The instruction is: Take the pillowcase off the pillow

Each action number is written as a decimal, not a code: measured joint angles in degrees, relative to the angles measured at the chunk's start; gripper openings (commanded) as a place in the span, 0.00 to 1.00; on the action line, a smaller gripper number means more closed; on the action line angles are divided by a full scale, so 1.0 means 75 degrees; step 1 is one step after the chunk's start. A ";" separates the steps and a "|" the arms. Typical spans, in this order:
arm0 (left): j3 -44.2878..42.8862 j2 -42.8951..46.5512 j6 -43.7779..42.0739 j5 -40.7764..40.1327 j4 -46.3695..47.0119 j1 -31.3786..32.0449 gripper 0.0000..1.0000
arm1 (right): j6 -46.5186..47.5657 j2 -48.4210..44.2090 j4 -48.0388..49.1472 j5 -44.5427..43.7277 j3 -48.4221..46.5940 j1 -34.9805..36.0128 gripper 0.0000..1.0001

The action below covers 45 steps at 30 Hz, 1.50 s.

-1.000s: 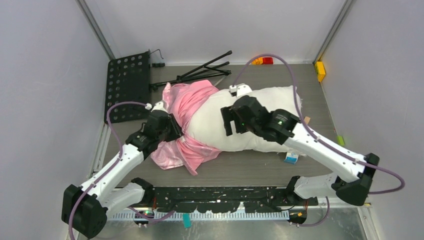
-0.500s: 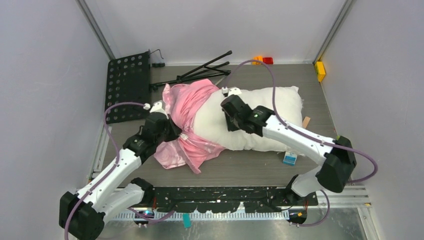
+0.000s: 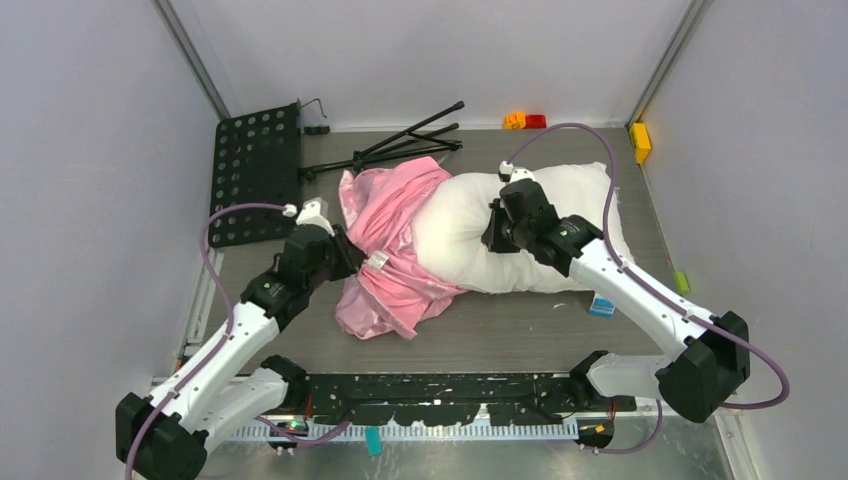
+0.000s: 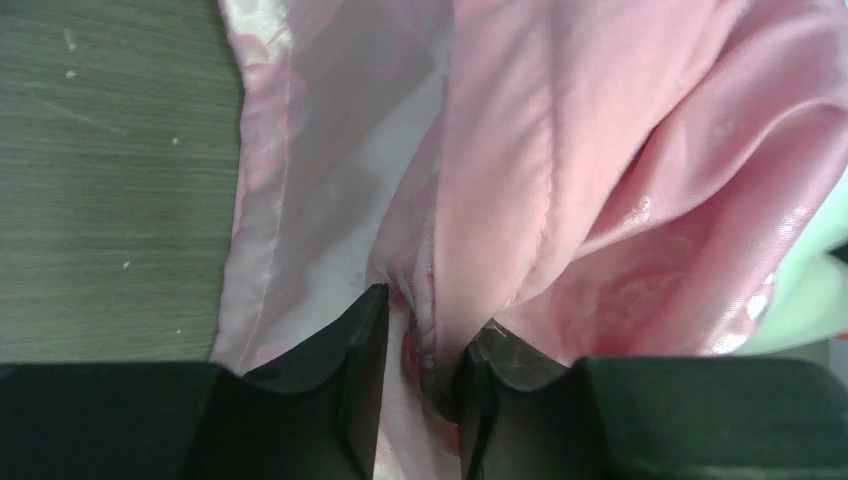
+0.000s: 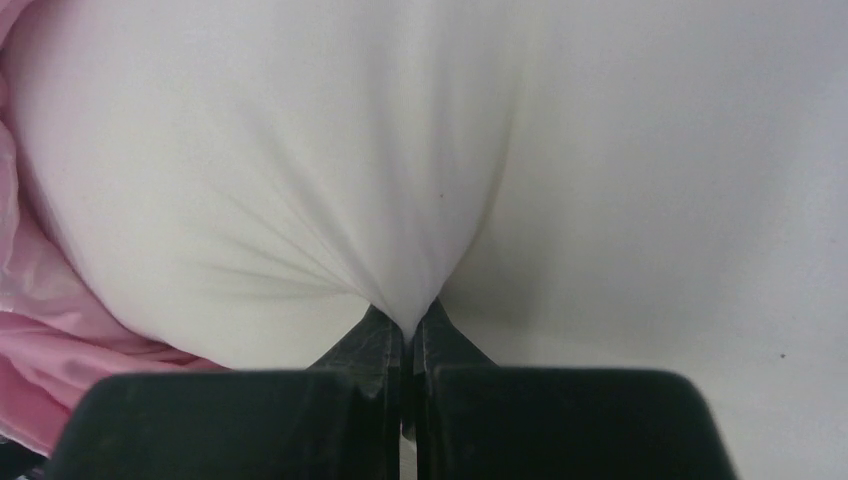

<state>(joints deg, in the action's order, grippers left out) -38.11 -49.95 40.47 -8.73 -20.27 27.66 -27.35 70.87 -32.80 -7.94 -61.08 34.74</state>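
Wood-grain tabletop between pale walls carries one pillow and one pillowcase, with two arms reaching in from the near edge. From above, the pillow's long axis runs left to right across the middle. Its right end is bare and its left end sits inside the pink pillowcase, which is bunched up and spills toward the near left. Only the wrist views show the grippers up close. The left gripper is partly open around a seamed fold of pink satin, with the paler inside beside it. The right gripper is pinched together on a tuck of white pillow fabric. Overhead alone shows a black perforated plate at the far left, a folded black stand along the far edge, and a small blue thing just beside the pillow's near right edge.
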 measured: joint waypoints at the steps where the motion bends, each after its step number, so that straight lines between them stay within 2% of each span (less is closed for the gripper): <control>1: -0.0012 0.0035 -0.0055 0.0242 0.0020 -0.0038 0.65 | -0.0003 0.0070 0.0000 0.0076 -0.0015 -0.0038 0.00; 3: -0.0085 0.0079 -0.0291 0.0772 0.0038 -0.0102 0.96 | -0.0009 0.0160 0.0026 0.0187 -0.0020 -0.0099 0.00; 4: -0.0172 0.0079 -0.0391 0.1075 0.0035 -0.0111 0.99 | -0.0012 0.0195 0.0038 0.0230 -0.0023 -0.0119 0.00; 8: -0.0641 0.0070 -0.0548 0.1985 -0.0023 -0.0032 1.00 | -0.0003 0.0207 0.0050 0.0309 -0.0047 -0.0152 0.00; 12: -0.1005 0.0064 -0.0720 0.1617 -0.0187 0.0930 1.00 | 0.0020 0.0210 0.0035 0.0361 -0.0079 -0.0163 0.00; 17: -0.1428 -0.0405 -0.0717 0.0035 -0.0551 0.3179 1.00 | 0.0032 0.0350 -0.0015 0.0420 -0.0216 -0.0172 0.00; 21: -0.2684 -0.1483 -0.0224 -0.2107 -0.1600 0.4811 1.00 | 0.0029 0.0391 -0.0026 0.0487 -0.0239 -0.0192 0.00; 25: -0.3949 -0.2486 0.0510 -0.4325 -0.2623 0.5919 1.00 | 0.0029 0.0391 -0.0026 0.0498 -0.0239 -0.0198 0.00; 28: -0.4814 -0.3281 0.0956 -0.5677 -0.3471 0.6385 1.00 | 0.0026 0.0391 -0.0023 0.0504 -0.0239 -0.0198 0.00; 31: -0.5729 -0.4281 0.1122 -0.6443 -0.4054 0.6545 1.00 | 0.0026 0.0391 -0.0023 0.0504 -0.0239 -0.0198 0.00; 34: -0.5998 -0.4963 0.1145 -0.6671 -0.4106 0.6461 1.00 | 0.0023 0.0388 -0.0023 0.0507 -0.0236 -0.0198 0.00; 36: -0.5782 -0.5202 0.1125 -0.6403 -0.3882 0.6193 1.00 | 0.0017 0.0382 -0.0023 0.0507 -0.0233 -0.0198 0.00; 41: -0.4389 -0.5222 0.1236 -0.5738 -0.3150 0.4937 1.00 | -0.0032 0.0224 0.0015 0.0571 -0.0108 -0.0192 0.00; 45: -0.3937 -0.4969 0.1545 -0.5531 -0.3025 0.4491 0.97 | -0.0082 0.0023 0.0117 0.0562 0.0122 -0.0125 0.00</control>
<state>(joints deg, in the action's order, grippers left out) -67.64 -87.22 52.05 -50.22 -42.96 61.34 -27.97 71.05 -31.92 -3.73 -60.16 33.80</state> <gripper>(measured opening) 0.996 0.047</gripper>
